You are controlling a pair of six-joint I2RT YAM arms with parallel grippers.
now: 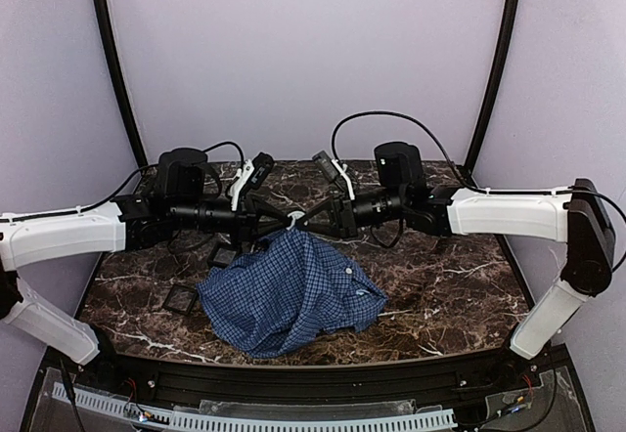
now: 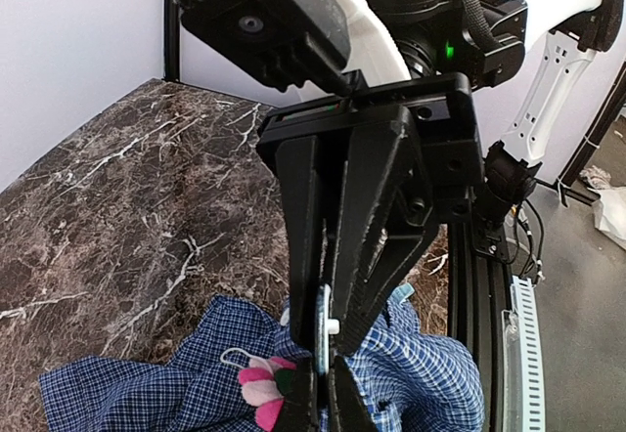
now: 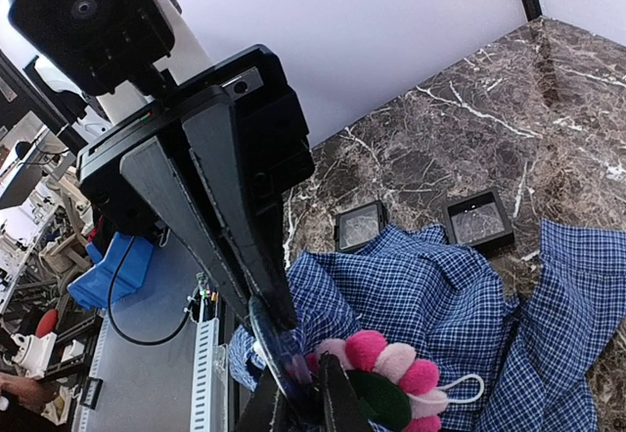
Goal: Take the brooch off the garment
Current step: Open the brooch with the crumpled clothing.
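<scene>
The blue checked garment lies bunched on the marble table, with its top pulled up to where both grippers meet. The brooch has pink petals, a dark centre and a white loop, and sits on that raised fold. It also shows in the right wrist view. My left gripper is shut on the cloth right beside the brooch. My right gripper faces it tip to tip and is shut at the brooch's edge, over a thin bluish disc. In the top view the brooch is hidden between the tips.
Two small black square trays stand on the table left of the shirt: one near the front and one under the left arm. Both show in the right wrist view. A black frame rail runs along the table's near edge.
</scene>
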